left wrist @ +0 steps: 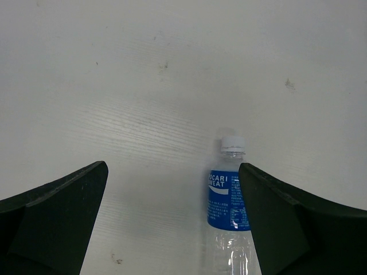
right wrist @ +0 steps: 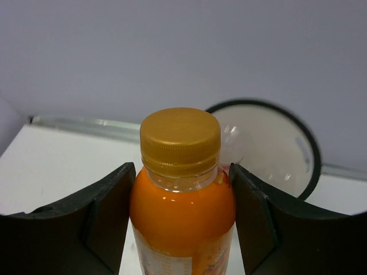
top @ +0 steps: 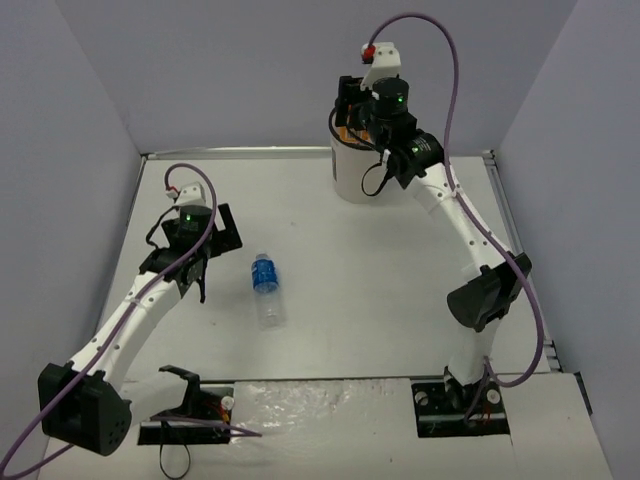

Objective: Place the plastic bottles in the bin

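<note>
In the top view, the bin (top: 346,182) stood at the far side of the white table (top: 380,300), and the right gripper (top: 352,108) hung just above its opening. The blue-label bottle (top: 265,288) lay on the table, near the left gripper (top: 210,255). In the left wrist view, the left fingers (left wrist: 51,223) were spread wide, and that bottle lay just beside one of them, its cap pointing away. In the right wrist view, the right fingers (right wrist: 103,223) pinched the short orange bottle (right wrist: 182,200) upright, and the black rim of the bin showed behind it.
</note>
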Robot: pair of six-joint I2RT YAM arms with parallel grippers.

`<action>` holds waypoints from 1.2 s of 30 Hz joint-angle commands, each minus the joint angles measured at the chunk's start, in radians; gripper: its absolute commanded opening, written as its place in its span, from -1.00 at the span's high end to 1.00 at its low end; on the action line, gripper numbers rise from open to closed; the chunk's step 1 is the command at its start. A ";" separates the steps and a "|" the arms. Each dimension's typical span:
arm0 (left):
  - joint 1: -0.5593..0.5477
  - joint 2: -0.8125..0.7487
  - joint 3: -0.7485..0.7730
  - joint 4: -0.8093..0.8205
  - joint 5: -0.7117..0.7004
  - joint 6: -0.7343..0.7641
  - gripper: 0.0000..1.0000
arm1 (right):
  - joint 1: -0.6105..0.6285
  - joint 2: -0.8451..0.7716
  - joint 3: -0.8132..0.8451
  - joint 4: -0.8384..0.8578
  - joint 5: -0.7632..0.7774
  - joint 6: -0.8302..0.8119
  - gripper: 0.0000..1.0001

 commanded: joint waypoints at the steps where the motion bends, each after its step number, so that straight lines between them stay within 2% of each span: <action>1: 0.007 0.008 0.066 0.057 0.040 0.006 -0.94 | -0.109 0.143 0.121 0.269 -0.035 -0.055 0.52; 4: 0.007 0.031 0.080 0.047 0.056 0.012 -0.94 | -0.136 0.225 0.141 0.365 -0.030 -0.057 0.52; 8: 0.007 0.048 0.088 0.049 0.074 0.015 -0.94 | -0.154 0.326 0.219 0.388 -0.038 -0.036 0.45; 13: 0.007 0.063 0.087 0.048 0.072 0.015 -0.94 | -0.158 0.351 0.127 0.508 0.051 -0.082 0.21; 17: 0.007 0.068 0.101 0.035 0.074 0.015 -0.94 | -0.165 0.352 0.088 0.540 0.066 -0.083 -0.07; 19: 0.008 0.064 0.105 0.031 0.076 0.014 -0.94 | -0.168 0.344 0.090 0.537 0.058 -0.083 -0.36; 21: 0.008 0.061 0.111 0.024 0.078 0.008 -0.94 | -0.168 0.335 0.088 0.534 0.042 -0.083 -0.83; 22: 0.007 0.060 0.113 0.019 0.081 0.005 -0.94 | -0.168 0.327 0.085 0.531 0.040 -0.082 -0.99; 31: 0.005 0.035 0.101 -0.009 0.091 -0.022 -0.94 | -0.167 0.236 0.026 0.515 0.010 -0.082 -1.00; 34: 0.004 0.013 0.086 -0.010 0.099 -0.033 -0.94 | -0.166 0.128 -0.056 0.540 -0.014 -0.056 -1.00; 36: 0.000 0.012 0.081 -0.013 0.102 -0.037 -0.94 | -0.166 0.046 -0.204 0.594 -0.020 -0.024 -1.00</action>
